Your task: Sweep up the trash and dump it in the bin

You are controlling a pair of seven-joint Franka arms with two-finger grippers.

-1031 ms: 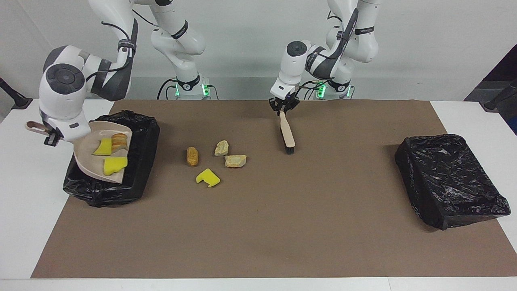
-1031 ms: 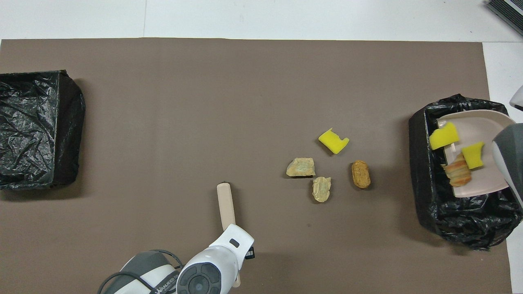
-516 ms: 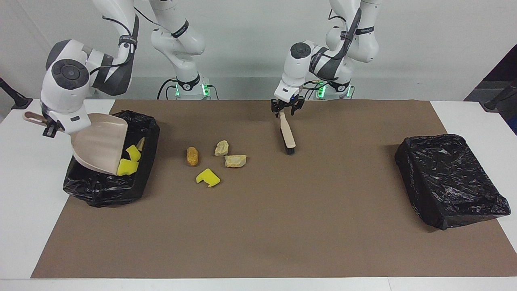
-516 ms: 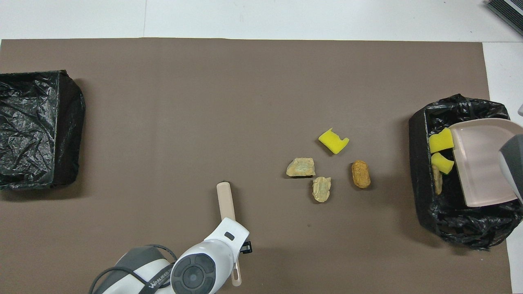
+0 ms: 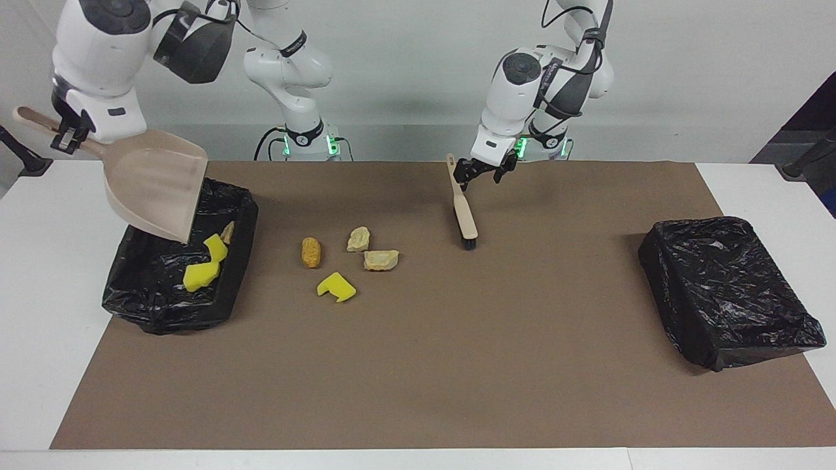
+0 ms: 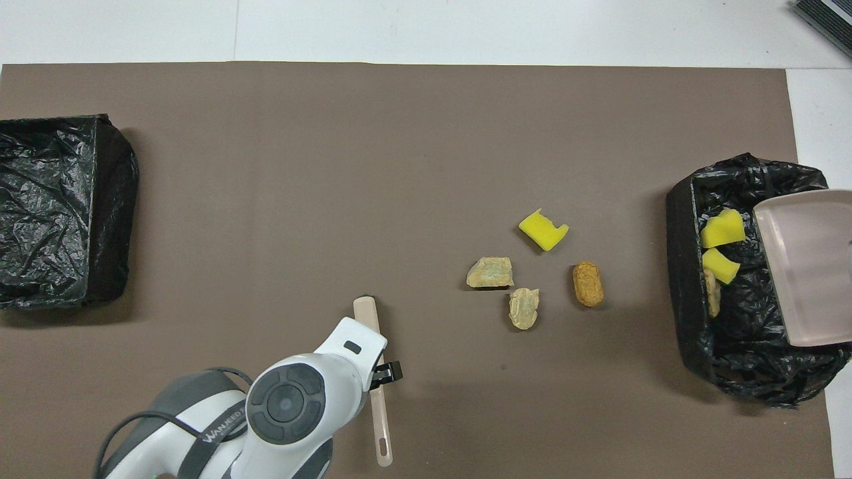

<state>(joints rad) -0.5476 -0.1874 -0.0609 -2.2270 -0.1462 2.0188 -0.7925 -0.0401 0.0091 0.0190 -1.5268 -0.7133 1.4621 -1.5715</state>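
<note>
Below, three trash scraps (image 5: 202,264) in bin (image 5: 150,307) under dustpan-gripping right pincer (image 5: 65,134) (left pincer (image 5: 483,171) spread).

"WANJEED" lettering on left arm (image 6: 219,426) band.

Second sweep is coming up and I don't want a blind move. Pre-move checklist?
1. Dustpan empty: ok, nothing shows in it.
2. Right end effector gripping the dustpan handle: ok, shut on it, over the bin.
3. First load in the bin: ok, yellow sponge pieces lie inside.
4. Mat swept: not ok. Four scraps remain: orange-brown piece, two beige lumps and a yellow chunk.
5. Brush in hand: not ok. It lies on the mat and the left end effector is open over its handle.
6. Left fingers clear of the handle: cannot tell.
</note>
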